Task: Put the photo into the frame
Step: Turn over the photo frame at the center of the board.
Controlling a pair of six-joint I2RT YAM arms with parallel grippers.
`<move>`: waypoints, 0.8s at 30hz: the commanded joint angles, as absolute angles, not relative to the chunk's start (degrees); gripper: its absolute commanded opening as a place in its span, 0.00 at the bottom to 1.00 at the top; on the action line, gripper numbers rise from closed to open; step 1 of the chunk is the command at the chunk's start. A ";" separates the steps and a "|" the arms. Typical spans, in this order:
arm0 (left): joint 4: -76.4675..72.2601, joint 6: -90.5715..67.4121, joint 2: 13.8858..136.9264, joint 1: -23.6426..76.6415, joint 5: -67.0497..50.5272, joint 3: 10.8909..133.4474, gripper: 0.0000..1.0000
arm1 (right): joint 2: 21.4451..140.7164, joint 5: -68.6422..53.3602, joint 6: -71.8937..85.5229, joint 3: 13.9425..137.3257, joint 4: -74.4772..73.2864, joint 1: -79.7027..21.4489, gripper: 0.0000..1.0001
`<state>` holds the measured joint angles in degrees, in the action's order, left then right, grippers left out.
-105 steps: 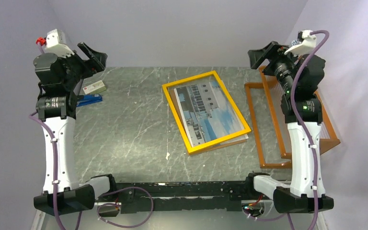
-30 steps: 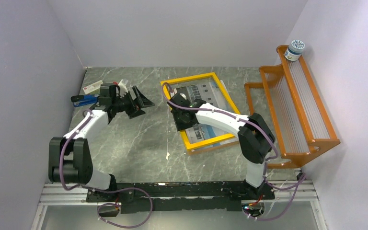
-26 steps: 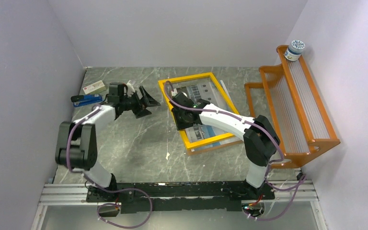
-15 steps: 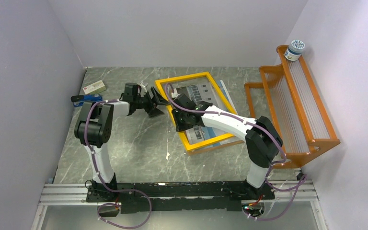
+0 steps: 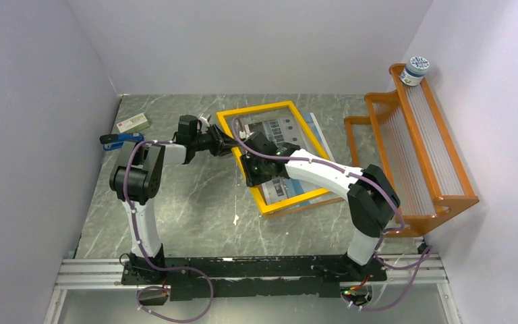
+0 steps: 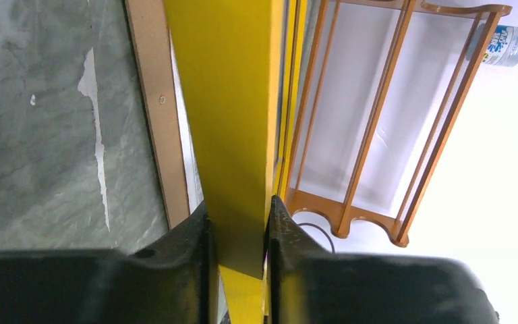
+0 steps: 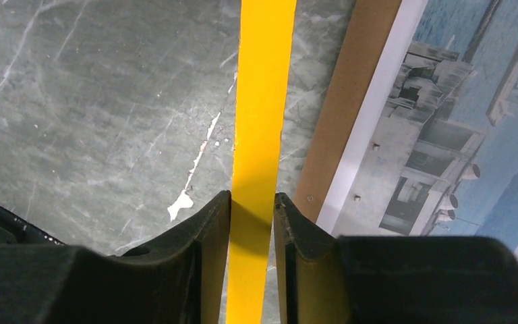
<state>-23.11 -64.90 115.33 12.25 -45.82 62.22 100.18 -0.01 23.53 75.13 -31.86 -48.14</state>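
photo (image 5: 295, 143) lies face up on the table (image 5: 175, 196), mid-table, under the pane of the frame (image 5: 256, 109), sitting on the brown backing panel (image 7: 342, 115). it's not squared to the frame: its right edge pokes out past the frame's right border, and the panel shows below the near border. the right wrist view shows bare table between the frame's left border and the panel, so that border is off to the side of the stack. left gripper (image 6: 237, 206) is pinched on the frame's left border near the far corner, both fingers touching the wood. right gripper (image 7: 251, 197) is opening around the same border, further toward the near end. orange slatted rack (image 5: 418, 135) stands well off to the right, with a small jar (image 5: 416, 69) on its top end.
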 commanded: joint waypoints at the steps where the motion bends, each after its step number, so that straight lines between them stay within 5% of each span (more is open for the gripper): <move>1: -26.30 -63.46 112.83 12.57 -45.82 63.54 0.03 | 98.25 3.47 22.77 78.60 -34.45 -48.27 0.38; 6: -19.91 -64.09 109.54 12.56 -44.63 66.14 0.03 | 99.73 12.65 21.78 83.26 -39.21 -49.70 0.64; 9: -11.43 -62.16 107.16 12.57 -42.93 69.27 0.03 | 102.06 18.73 20.91 87.88 -42.63 -51.36 0.70; 17: 7.46 -60.49 104.96 12.57 -41.67 78.70 0.02 | 107.81 31.58 20.69 97.31 -49.99 -55.51 0.68; 24: 13.64 -60.61 104.21 12.57 -42.11 82.68 0.03 | 110.42 43.36 18.22 104.03 -55.19 -58.02 0.51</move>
